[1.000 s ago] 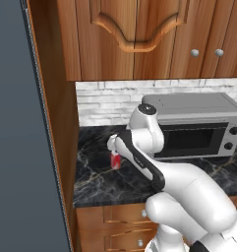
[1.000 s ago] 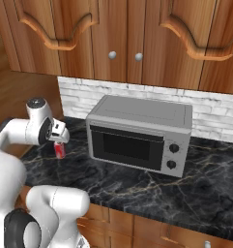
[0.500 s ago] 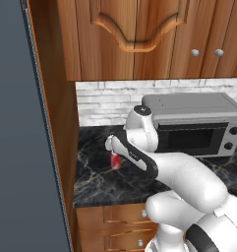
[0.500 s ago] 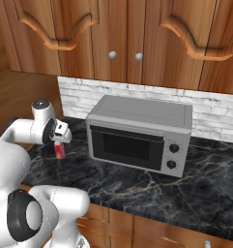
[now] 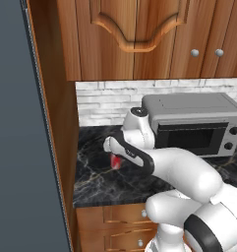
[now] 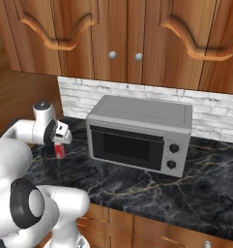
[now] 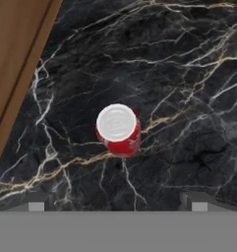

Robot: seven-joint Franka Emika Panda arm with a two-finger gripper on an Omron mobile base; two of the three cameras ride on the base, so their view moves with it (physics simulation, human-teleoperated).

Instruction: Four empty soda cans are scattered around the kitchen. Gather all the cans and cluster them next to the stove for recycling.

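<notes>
We held our end effector (image 6: 61, 140), jaws spread wide and gripping nothing, directly above an upright red soda can (image 7: 118, 130) on the black marble surface (image 7: 189, 88), near the wooden side panel (image 7: 14, 64), positioned, we judged, for a top-down grasp.

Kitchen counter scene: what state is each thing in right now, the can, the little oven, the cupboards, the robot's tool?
soda can: upright on the black counter, not held
tool: open, above the can
toaster oven: door shut
upper cabinets: doors shut
</notes>
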